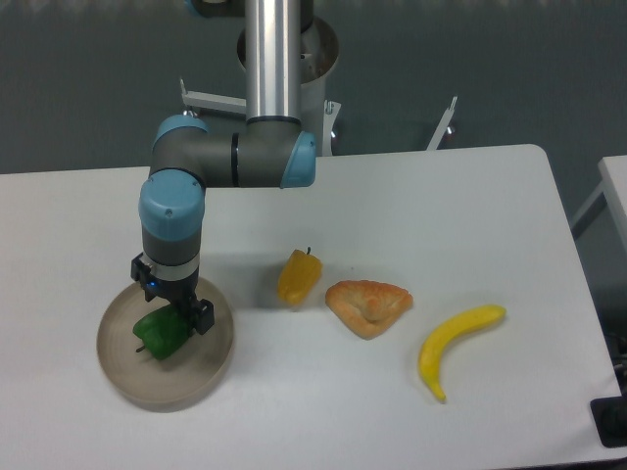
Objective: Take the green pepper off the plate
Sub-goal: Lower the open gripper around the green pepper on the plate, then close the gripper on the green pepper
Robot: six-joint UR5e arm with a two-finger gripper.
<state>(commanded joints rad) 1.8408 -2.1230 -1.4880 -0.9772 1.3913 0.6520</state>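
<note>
From the fixed camera I see the gripper [174,315] lowered straight over the green pepper [160,333], which lies left of centre on the plate [201,370]. Its fingers are apart, not clamped. On the bench [411,206] to the right lie a yellow pepper [298,277], a pastry [368,305] and a banana [457,345].
</note>
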